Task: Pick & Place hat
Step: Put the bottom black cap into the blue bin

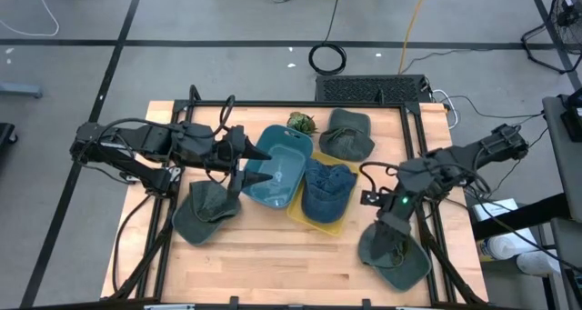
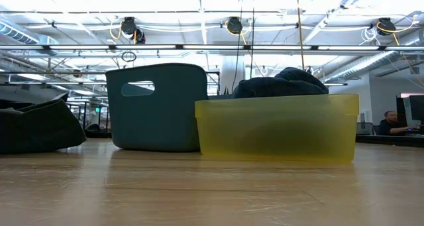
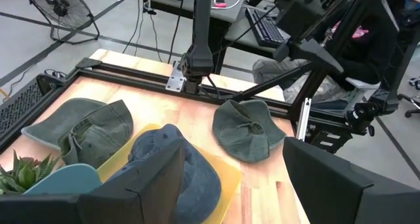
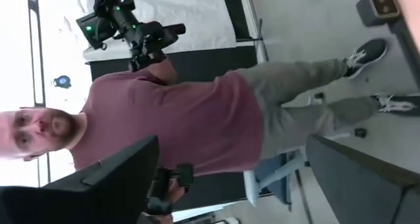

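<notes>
A blue hat (image 1: 327, 187) lies in the yellow bin (image 1: 320, 223), beside the teal bin (image 1: 277, 169). One green hat (image 1: 205, 210) lies flat on the table at the near left. Another (image 1: 347, 133) lies at the far right, and a third (image 1: 396, 254) at the near right corner. My left gripper (image 1: 257, 160) hangs open above the teal bin and holds nothing. My right gripper (image 1: 386, 230) is open above the near-right hat (image 3: 246, 129). Nothing shows between its fingers in the right wrist view (image 4: 233, 142). The low view shows both bins but no gripper.
A small potted plant (image 1: 301, 122) stands at the far edge behind the teal bin. A black frame (image 1: 418, 137) runs along the table's sides. A person in a maroon shirt (image 4: 184, 122) stands beyond the table. Bare wood (image 1: 273, 265) lies along the near edge.
</notes>
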